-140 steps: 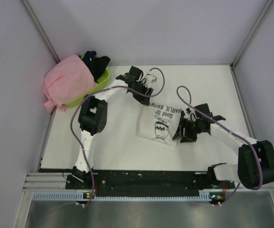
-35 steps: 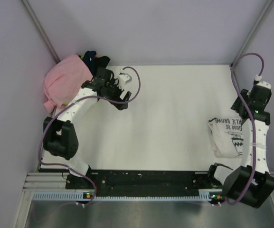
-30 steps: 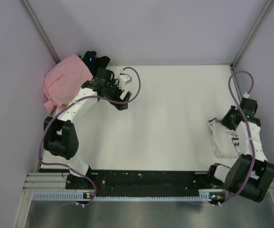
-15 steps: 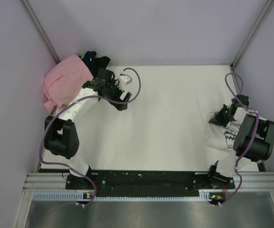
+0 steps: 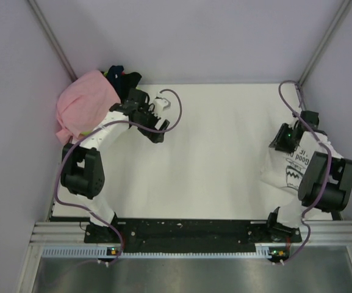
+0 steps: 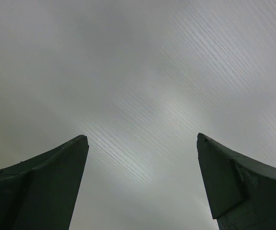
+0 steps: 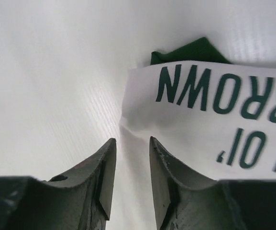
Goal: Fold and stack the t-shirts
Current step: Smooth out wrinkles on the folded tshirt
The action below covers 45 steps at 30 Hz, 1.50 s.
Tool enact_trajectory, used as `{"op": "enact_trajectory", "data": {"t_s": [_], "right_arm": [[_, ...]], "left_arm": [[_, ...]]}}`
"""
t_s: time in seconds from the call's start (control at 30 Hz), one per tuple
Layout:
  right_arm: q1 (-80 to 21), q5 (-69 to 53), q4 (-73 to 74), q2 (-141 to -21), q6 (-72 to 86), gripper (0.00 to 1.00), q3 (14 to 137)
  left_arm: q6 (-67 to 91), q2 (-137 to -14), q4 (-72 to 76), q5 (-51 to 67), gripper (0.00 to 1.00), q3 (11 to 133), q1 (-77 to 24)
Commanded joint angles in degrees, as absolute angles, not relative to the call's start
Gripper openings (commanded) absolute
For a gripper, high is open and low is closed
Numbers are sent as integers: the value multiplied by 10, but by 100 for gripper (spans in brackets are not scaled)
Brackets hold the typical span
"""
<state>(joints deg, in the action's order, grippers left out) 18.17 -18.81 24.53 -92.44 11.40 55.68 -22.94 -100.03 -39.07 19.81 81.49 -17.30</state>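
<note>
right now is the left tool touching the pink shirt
Apart. Top view: the left tool hangs over bare table, clear of the pink shirt.

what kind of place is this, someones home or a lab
Probably a robot lab cell: a left arm and a right arm bolted by a white table, with bare panel walls around it.
</note>
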Motion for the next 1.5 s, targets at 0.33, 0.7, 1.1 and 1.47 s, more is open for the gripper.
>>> {"op": "enact_trajectory", "data": {"t_s": [0.33, 0.7, 1.1, 1.47], "right_arm": [[40, 208, 371, -1018, 56, 52, 717], [-65, 192, 362, -1085, -33, 5, 744], [-66, 211, 345, -1071, -62, 17, 723], [-63, -11, 318, -896, -11, 54, 720]], "left_arm": [[-243, -1004, -389, 199, 99, 831, -175], [-247, -1011, -390, 200, 99, 828, -175], [-250, -1009, -389, 200, 99, 824, -175], [-251, -1009, -391, 199, 99, 822, -175]]}}
